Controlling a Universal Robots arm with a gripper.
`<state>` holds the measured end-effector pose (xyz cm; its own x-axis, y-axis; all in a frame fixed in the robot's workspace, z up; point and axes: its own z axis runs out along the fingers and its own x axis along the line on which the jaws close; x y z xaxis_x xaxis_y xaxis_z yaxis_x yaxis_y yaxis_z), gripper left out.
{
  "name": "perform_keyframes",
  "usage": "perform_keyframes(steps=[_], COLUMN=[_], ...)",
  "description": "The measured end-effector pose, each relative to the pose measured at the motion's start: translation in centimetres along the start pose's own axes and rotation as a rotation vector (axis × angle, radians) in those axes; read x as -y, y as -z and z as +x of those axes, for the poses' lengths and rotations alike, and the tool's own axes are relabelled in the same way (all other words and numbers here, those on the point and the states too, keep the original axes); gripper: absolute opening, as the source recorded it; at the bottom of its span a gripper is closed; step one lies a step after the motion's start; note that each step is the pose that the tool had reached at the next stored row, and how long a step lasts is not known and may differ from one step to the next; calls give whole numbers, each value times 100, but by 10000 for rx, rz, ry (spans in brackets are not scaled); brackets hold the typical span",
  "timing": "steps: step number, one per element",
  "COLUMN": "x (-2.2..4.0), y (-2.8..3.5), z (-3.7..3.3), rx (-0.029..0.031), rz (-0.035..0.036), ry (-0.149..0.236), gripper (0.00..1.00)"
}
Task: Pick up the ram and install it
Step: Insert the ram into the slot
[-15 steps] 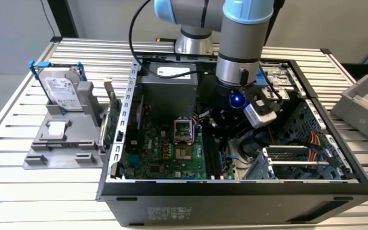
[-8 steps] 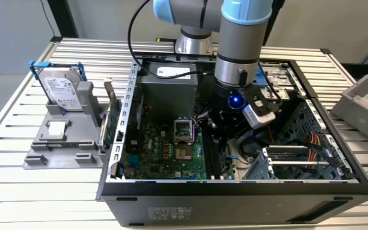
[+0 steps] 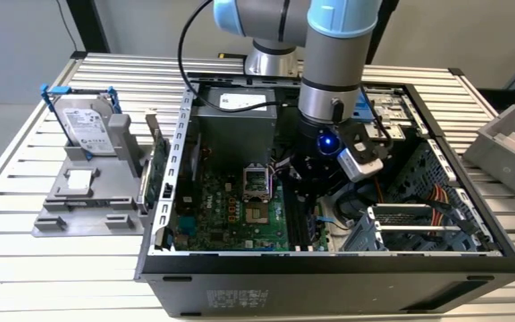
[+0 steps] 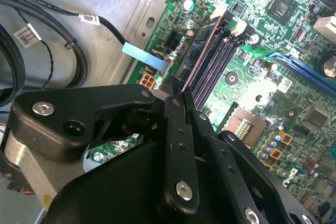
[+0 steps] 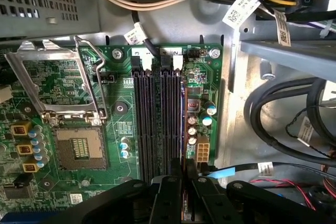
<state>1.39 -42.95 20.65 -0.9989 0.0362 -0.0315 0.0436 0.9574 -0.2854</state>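
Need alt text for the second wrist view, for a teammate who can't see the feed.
The black gripper holds a RAM stick edge-on, lowered along the dark memory slots of a green motherboard. An empty CPU socket sits beside the slots, and black cables run across the grey case floor.

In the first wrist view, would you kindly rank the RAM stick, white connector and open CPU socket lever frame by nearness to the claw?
1. Thin RAM stick, between the claw fingers.
2. Small white connector, beside the slots.
3. Open metal CPU socket lever frame, across the board.
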Motion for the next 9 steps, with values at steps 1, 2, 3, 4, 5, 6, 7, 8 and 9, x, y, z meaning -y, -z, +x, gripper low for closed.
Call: perform_keyframes(steps=[1, 2, 3, 4, 5, 6, 7, 8, 9], x=[0, 0, 0, -2, -3, -3, -3, -3, -4], y=[-1, -1, -3, -6, -10, -11, -11, -12, -14], z=[4, 8, 11, 11, 12, 14, 15, 17, 18], rx=[1, 3, 5, 7, 9, 9, 8, 10, 11], rz=[3, 4, 4, 3, 2, 8, 13, 15, 15], ry=[5, 11, 18, 23, 25, 26, 29, 32, 35], gripper=[0, 0, 0, 0, 0, 0, 0, 0, 0])
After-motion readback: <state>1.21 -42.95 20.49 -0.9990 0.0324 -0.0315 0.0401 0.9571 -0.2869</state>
